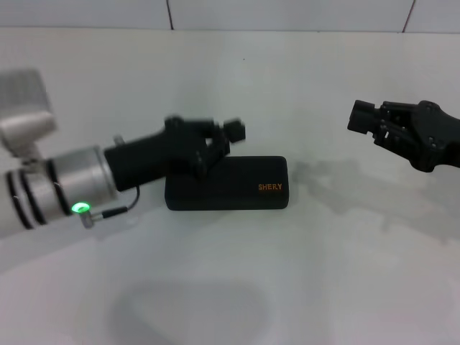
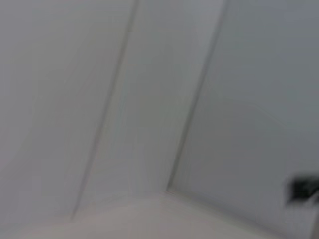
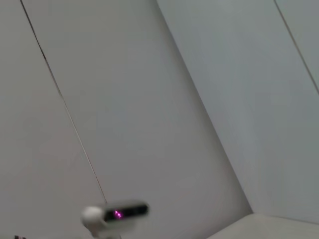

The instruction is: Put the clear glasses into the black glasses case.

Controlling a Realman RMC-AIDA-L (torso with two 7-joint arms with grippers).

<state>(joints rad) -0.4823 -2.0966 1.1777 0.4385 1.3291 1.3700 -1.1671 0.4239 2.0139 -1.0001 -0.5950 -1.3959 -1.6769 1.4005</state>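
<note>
The black glasses case (image 1: pixel 237 188) lies shut on the white table in the head view, with its orange "SHERY" lettering facing me. My left gripper (image 1: pixel 219 147) hovers over the case's left end and back edge, nearly shut, with nothing seen between its fingers. My right gripper (image 1: pixel 361 117) hangs in the air well to the right of the case, shut and holding nothing. The clear glasses are out of view in every frame. Both wrist views show mostly wall panels.
The white table (image 1: pixel 237 287) runs back to a tiled wall. A faint shadowed patch (image 1: pixel 345 188) lies right of the case. A dark shape (image 2: pixel 304 189) shows at the edge of the left wrist view. A white device with a purple light (image 3: pixel 115 215) shows in the right wrist view.
</note>
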